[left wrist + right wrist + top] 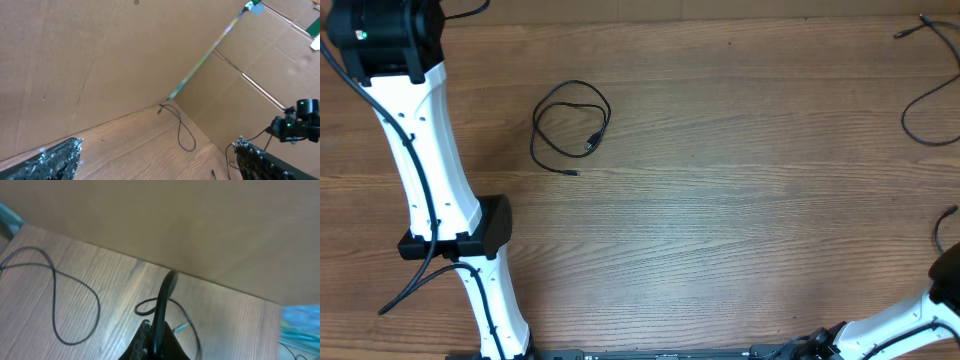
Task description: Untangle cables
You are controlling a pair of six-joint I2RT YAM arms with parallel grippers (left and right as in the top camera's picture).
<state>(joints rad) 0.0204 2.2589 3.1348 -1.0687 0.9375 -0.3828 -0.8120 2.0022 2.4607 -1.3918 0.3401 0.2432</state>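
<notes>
The separating of strands is judged to be in hand, and well along, since nothing bunched is seen on the table (720, 230). Well to the left of the looped cable (570, 125) the left arm (425, 150) is stretched up the table. The left gripper (157, 150) is seen with its jaws wide apart and nothing between them; one thin strand (182, 132) is shown on the wood ahead of it, untouched.

The looped cable lies alone, with one plug end inside the loop and the other just below it, well apart from both grippers. Far to the right of the looped cable, loose strands (925, 115) are spread out. Farther right again the right gripper (152, 337) is closed, and a black cord (164, 297) is seen rising from between its fingers — it is judged to be clamped on that cord.

For the next move, a release is judged to be called for — the right gripper opened and the black cord let fall.
</notes>
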